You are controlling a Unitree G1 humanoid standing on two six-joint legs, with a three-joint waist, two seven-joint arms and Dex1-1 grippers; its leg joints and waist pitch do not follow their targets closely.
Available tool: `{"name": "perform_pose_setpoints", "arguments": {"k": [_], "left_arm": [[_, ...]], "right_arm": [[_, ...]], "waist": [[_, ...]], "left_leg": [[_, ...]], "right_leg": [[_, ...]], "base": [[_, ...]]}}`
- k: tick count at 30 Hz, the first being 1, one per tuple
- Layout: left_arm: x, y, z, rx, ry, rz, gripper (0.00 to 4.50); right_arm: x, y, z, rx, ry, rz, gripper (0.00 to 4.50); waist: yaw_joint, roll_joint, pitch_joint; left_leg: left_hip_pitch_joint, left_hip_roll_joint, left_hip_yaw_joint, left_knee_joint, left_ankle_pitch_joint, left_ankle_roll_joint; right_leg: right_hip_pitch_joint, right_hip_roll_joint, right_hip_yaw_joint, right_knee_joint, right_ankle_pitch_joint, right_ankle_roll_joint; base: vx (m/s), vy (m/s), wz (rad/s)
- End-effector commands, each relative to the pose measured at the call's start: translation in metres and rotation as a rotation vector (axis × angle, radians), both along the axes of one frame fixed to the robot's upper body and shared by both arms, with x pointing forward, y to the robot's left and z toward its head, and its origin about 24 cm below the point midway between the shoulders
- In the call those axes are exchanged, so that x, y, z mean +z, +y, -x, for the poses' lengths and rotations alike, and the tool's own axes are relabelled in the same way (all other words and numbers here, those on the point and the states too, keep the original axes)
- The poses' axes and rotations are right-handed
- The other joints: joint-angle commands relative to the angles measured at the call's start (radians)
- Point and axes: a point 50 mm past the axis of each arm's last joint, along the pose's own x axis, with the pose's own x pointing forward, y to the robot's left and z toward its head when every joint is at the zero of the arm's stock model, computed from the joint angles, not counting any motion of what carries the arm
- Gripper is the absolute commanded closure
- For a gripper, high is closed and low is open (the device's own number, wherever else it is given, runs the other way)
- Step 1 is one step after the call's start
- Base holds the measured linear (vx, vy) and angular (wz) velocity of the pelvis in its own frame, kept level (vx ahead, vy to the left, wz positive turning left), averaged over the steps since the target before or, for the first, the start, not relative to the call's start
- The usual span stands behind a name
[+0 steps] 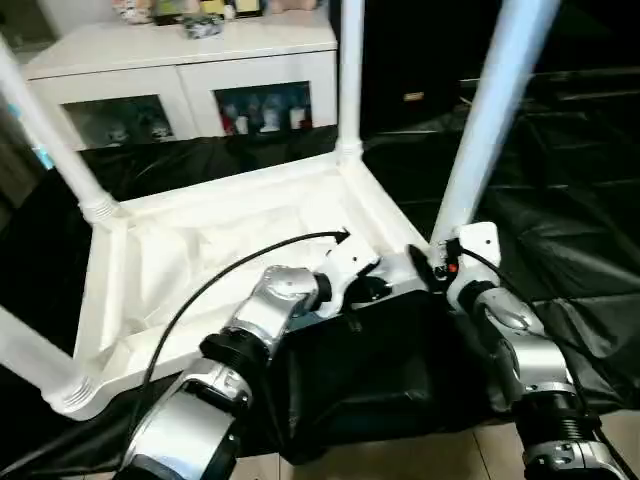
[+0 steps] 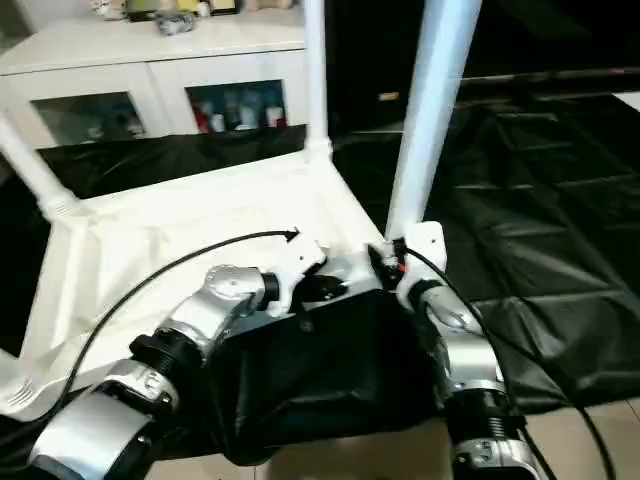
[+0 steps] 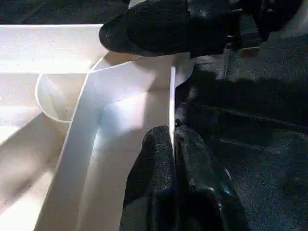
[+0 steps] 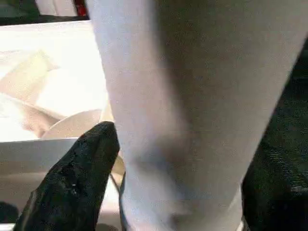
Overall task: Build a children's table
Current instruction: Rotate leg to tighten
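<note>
Left gripper pinches the table rim shut; right gripper straddles the leg, jaws apart; unseated, that leg could tip

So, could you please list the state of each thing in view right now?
Children's table: upside down on the black cloth, three legs standing up in its corner sockets.
Near right leg: upright, not seated in its socket, right hand around its base.
Left hand: shut on the tabletop rim.
Cabinet: glass doors closed.
</note>
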Motion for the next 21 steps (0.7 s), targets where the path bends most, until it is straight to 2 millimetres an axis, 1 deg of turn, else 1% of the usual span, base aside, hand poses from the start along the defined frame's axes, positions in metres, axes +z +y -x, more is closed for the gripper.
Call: {"name": "perform_pose_setpoints", "arguments": {"k": [1,2,3,5,6,7,8,9,10,11,12,13,14,15,16,18,21], "left_arm": [[0.019,-0.011,-0.002,-0.054,-0.068,0.106,4.5],[0.018,-0.008,-0.001,-0.077,-0.061,0.104,4.5],[0.018,-0.003,0.001,-0.116,-0.055,0.102,4.5],[0.017,0.007,0.005,-0.183,-0.035,0.093,4.5],[0.016,0.01,0.006,-0.204,-0.029,0.088,4.5],[0.016,0.014,0.007,-0.224,-0.022,0.083,4.5],[0.015,0.019,0.009,-0.252,-0.009,0.074,4.5],[0.015,0.022,0.01,-0.269,0.0,0.068,4.5],[0.014,0.024,0.011,-0.278,0.005,0.065,4.5],[0.014,0.027,0.012,-0.29,0.012,0.061,4.5],[0.014,0.033,0.013,-0.313,0.023,0.055,4.5],[0.014,0.035,0.014,-0.323,0.031,0.054,4.5],[0.014,0.036,0.014,-0.326,0.033,0.053,4.5],[0.015,0.04,0.015,-0.345,0.046,0.053,4.5],[0.015,0.042,0.016,-0.356,0.054,0.053,4.5],[0.016,0.043,0.017,-0.36,0.056,0.054,4.5],[0.016,0.044,0.017,-0.362,0.054,0.053,4.5]], "right_arm": [[-0.009,0.042,0.012,0.287,0.057,-0.037,0.61],[-0.007,0.038,0.013,0.322,0.057,-0.028,0.61],[-0.005,0.031,0.016,0.376,0.058,-0.019,0.61],[0.0,0.019,0.023,0.477,0.061,-0.001,0.61],[0.002,0.015,0.026,0.507,0.062,0.003,0.61],[0.004,0.011,0.028,0.538,0.064,0.007,0.61],[0.007,0.005,0.032,0.582,0.067,0.024,0.61],[0.009,0.001,0.034,0.609,0.07,0.035,0.61],[0.009,-0.001,0.035,0.624,0.074,0.045,0.61],[0.01,-0.005,0.037,0.646,0.081,0.059,0.61],[0.012,-0.012,0.04,0.681,0.093,0.088,0.61],[0.013,-0.015,0.042,0.695,0.101,0.093,0.61],[0.013,-0.016,0.042,0.698,0.102,0.095,0.61],[0.015,-0.021,0.043,0.72,0.113,0.102,0.61],[0.016,-0.023,0.044,0.739,0.122,0.104,0.61],[0.017,-0.023,0.045,0.752,0.127,0.103,0.86],[0.016,-0.022,0.044,0.755,0.125,0.113,1.07]], "waist": [[-0.002,-0.032,-0.061],[0.0,-0.034,-0.062],[0.001,-0.034,-0.062],[0.004,-0.034,-0.062],[0.004,-0.047,-0.062],[0.009,-0.036,-0.061],[0.01,-0.033,-0.063],[0.013,-0.035,-0.063],[0.016,-0.035,-0.062],[0.019,-0.034,-0.063],[0.022,-0.03,-0.063],[0.025,-0.033,-0.063],[0.03,-0.032,-0.064],[0.031,-0.032,-0.064],[0.033,-0.034,-0.064],[0.036,-0.033,-0.064],[0.038,-0.034,-0.063]], "left_leg": [[0.018,0.048,-0.033,-0.075,-0.314,0.09],[0.017,0.048,-0.034,-0.075,-0.307,0.096],[0.016,0.048,-0.033,-0.074,-0.302,0.099],[0.014,0.051,-0.032,-0.072,-0.284,0.119],[0.012,0.051,-0.031,-0.072,-0.279,0.125],[0.014,0.054,-0.029,-0.071,-0.271,0.132],[0.014,0.055,-0.03,-0.072,-0.264,0.129],[0.016,0.056,-0.029,-0.072,-0.261,0.129],[0.016,0.059,-0.029,-0.072,-0.258,0.13],[0.016,0.06,-0.029,-0.073,-0.259,0.127],[0.018,0.06,-0.029,-0.073,-0.257,0.126],[0.018,0.061,-0.027,-0.073,-0.253,0.127],[0.019,0.062,-0.027,-0.072,-0.247,0.127],[0.019,0.061,-0.026,-0.072,-0.247,0.126],[0.019,0.061,-0.026,-0.072,-0.244,0.125],[0.02,0.062,-0.025,-0.071,-0.239,0.127],[0.021,0.061,-0.024,-0.071,-0.242,0.121]], "right_leg": [[0.034,-0.042,0.024,-0.086,-0.396,-0.174],[0.039,-0.042,0.023,-0.086,-0.386,-0.178],[0.04,-0.041,0.023,-0.083,-0.375,-0.181],[0.042,-0.043,0.025,-0.079,-0.339,-0.195],[0.045,-0.042,0.024,-0.08,-0.338,-0.196],[0.04,-0.043,0.025,-0.077,-0.344,-0.205],[0.042,-0.042,0.025,-0.076,-0.341,-0.205],[0.042,-0.041,0.024,-0.076,-0.334,-0.207],[0.041,-0.041,0.025,-0.074,-0.321,-0.214],[0.04,-0.041,0.025,-0.071,-0.315,-0.217],[0.039,-0.041,0.026,-0.071,-0.31,-0.22],[0.039,-0.039,0.027,-0.07,-0.294,-0.224],[0.039,-0.04,0.028,-0.067,-0.279,-0.231],[0.038,-0.04,0.028,-0.067,-0.275,-0.234],[0.04,-0.041,0.027,-0.065,-0.267,-0.239],[0.039,-0.04,0.028,-0.063,-0.255,-0.245],[0.038,-0.041,0.028,-0.065,-0.269,-0.244]], "base": [[0.0,0.0,0.0],[0.0,0.0,0.0],[0.0,0.0,0.0],[0.0,0.0,0.0],[0.0,0.0,0.0],[0.0,0.0,0.0],[0.0,0.0,0.0],[0.0,0.0,0.0],[0.0,0.0,0.0],[0.0,0.0,0.0],[0.0,0.0,0.0],[0.0,0.0,0.0],[0.0,0.0,0.0],[0.0,0.0,0.0],[0.0,0.0,0.0],[0.0,0.0,0.0],[0.0,0.0,0.0]]}}
